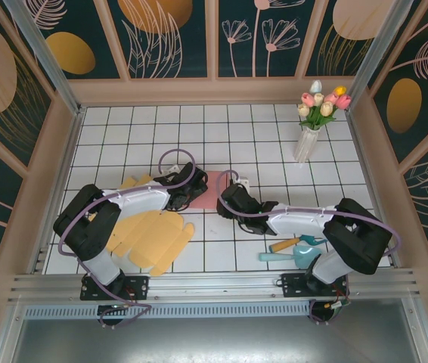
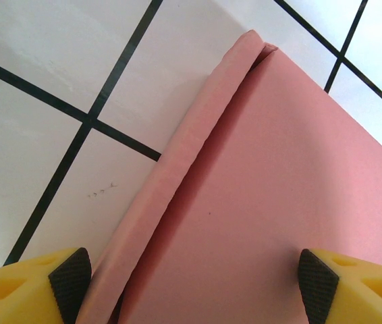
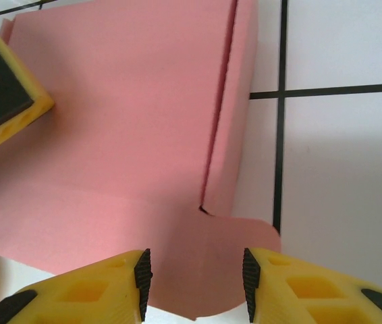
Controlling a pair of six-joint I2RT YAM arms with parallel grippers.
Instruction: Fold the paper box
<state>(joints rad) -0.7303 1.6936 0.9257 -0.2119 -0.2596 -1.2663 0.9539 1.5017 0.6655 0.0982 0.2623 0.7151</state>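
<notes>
A flat pink paper box sheet is lying on the white tiled table, at its middle, between the two arms. The left arm's jaws are standing wide apart, straddling the sheet beside its raised, folded-over edge strip and gripping nothing. The right arm's jaws are standing apart too, one on either side of a rounded flap at the sheet's edge, not clamping it. Flat yellow cardboard cut-outs are lying beside the left arm.
</notes>
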